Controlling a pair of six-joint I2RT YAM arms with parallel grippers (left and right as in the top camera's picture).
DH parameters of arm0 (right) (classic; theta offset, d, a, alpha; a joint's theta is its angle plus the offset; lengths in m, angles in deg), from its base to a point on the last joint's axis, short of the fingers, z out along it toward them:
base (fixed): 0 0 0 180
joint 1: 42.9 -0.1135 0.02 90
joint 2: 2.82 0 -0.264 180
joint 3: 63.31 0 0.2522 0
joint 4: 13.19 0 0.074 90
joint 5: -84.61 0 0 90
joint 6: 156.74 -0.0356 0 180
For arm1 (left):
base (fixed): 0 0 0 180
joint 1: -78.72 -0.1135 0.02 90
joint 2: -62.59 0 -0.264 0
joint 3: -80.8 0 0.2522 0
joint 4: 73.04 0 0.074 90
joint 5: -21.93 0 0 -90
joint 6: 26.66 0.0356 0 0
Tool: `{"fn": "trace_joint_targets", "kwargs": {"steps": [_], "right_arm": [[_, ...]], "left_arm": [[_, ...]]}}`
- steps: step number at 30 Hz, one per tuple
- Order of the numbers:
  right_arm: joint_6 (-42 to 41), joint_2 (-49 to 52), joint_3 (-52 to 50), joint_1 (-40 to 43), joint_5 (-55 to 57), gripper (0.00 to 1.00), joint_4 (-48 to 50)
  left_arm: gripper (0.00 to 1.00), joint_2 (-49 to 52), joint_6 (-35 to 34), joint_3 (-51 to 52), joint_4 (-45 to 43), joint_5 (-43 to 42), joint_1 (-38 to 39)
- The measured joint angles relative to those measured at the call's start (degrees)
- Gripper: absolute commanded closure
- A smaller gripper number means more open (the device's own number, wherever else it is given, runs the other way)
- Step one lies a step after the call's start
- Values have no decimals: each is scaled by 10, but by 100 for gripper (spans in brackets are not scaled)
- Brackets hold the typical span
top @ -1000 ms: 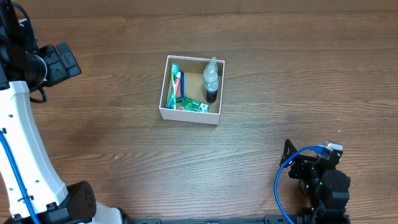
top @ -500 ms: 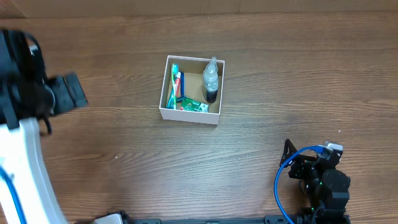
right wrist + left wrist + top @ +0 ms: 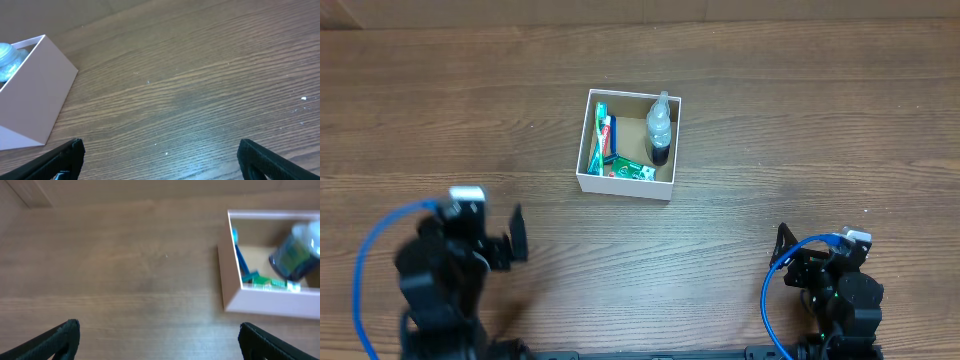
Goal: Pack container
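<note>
The container (image 3: 623, 187), a square box with white walls and a brown floor, stands at mid-table. It holds a clear bottle with dark liquid (image 3: 660, 128), a green and red toothbrush pack (image 3: 601, 140) and a green packet (image 3: 632, 171). My left gripper (image 3: 516, 234) is open and empty at the front left, well short of the box. In the left wrist view my left gripper (image 3: 160, 342) faces bare table, with the container (image 3: 265, 302) and the bottle (image 3: 295, 255) at upper right. My right gripper (image 3: 783, 245) is open and empty at the front right; in its wrist view my right gripper (image 3: 160, 162) has the container (image 3: 35, 95) at far left.
The wooden table (image 3: 800, 120) surrounds the box on all sides. A blue cable (image 3: 767, 300) loops beside the right arm, and another blue cable (image 3: 370, 250) loops by the left arm.
My left arm has swung from the far left edge down to the front left of the table and is blurred by motion. The right arm and the box have not moved.
</note>
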Motion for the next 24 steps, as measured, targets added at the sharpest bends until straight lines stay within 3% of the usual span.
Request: {"fn": "trace_joint_targets", "kwargs": {"steps": [5,9,24], "right_arm": [[0,0,0,0,0,0,1],[0,0,0,0,0,0,1],[0,0,0,0,0,0,1]], "left_arm": [[0,-189,-7,197,2,-9,18],[0,-271,-20,262,1,-11,23],[0,-288,-21,270,2,-11,24]]}}
